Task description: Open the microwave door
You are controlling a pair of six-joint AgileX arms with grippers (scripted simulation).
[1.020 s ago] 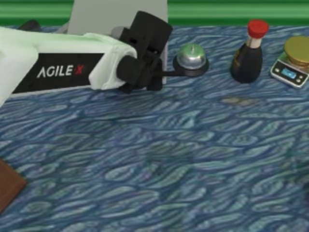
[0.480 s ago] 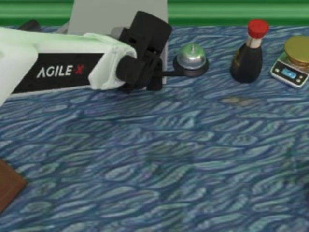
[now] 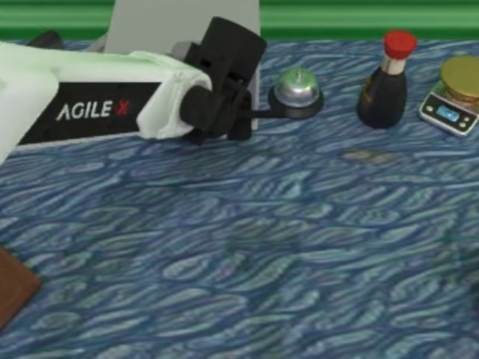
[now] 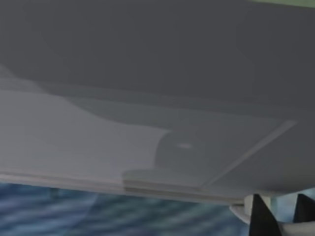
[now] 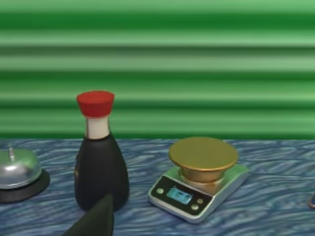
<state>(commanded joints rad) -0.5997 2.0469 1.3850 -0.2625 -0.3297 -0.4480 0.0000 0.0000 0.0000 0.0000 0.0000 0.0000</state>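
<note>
Green ribbed wall runs across the top of the top view, above our blue swirl-patterned table. At the lower left edge of that frame a brown wooden board corner peeks in.

At the upper left stands the boxy light-grey microwave, and our white left arm crosses in front of it, ending in our black left gripper at the microwave's right front corner. In the left wrist view the flat grey microwave door fills nearly everything, with two dark fingertips low at the right beside a pale edge; we cannot tell whether they are spread or pinching the handle.

Just right of the gripper sits a silver call bell on a black base, then a dark soy-sauce bottle with a red cap, then a small digital scale with a brass-coloured pan at the upper right. Our right gripper shows only as a dark tip, state unclear.

We judge the risks to be slipping off the handle if the grip is shallow, and the swinging door or our wrist sweeping into the bell, which stands close.
</note>
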